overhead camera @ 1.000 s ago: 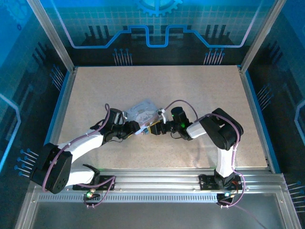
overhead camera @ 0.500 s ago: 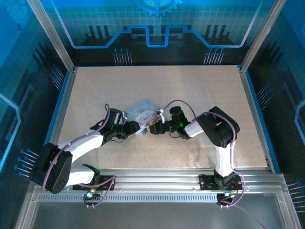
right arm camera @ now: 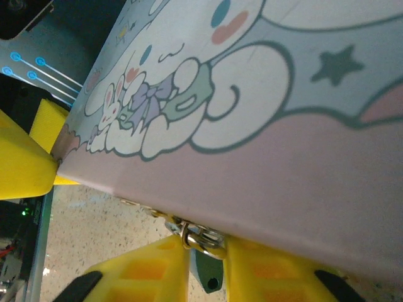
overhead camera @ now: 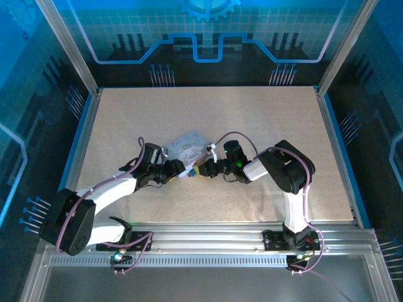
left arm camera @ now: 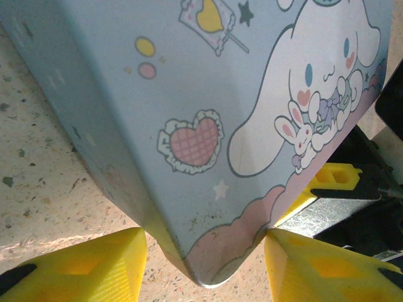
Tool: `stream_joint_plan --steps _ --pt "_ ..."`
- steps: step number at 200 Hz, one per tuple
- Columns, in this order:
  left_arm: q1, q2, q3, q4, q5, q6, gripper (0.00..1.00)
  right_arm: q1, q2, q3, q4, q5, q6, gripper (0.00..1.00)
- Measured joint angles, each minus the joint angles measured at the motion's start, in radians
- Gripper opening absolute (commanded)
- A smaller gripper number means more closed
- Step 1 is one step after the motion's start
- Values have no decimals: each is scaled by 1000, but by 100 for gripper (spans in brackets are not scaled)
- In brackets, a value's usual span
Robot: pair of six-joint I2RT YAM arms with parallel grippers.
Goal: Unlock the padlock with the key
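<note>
Left hand is gripping the grey-blue pictured tin box. Right hand is pinching the tiny dark padlock by its body: probably light, rigid, slippery.

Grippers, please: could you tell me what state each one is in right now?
Left gripper: closed on a corner of the tin box.
Right gripper: fingers closed on the padlock.

Both units, left arm and right arm: white tubular shells, black joint housings. A thin purple cable loops along each. There is a small green indicator light on the right forearm. The left gripper and right gripper have blocky yellow plastic fingers with recessed pockets.
</note>
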Motion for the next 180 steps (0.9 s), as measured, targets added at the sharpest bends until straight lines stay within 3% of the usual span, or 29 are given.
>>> stream_joint_plan --steps 63,180 --pt "0 0 0 1 -5 0 53 -1 4 0 6 2 10 9" --pt "0 -3 -6 11 -8 0 53 -23 4 -46 81 8 87 5"
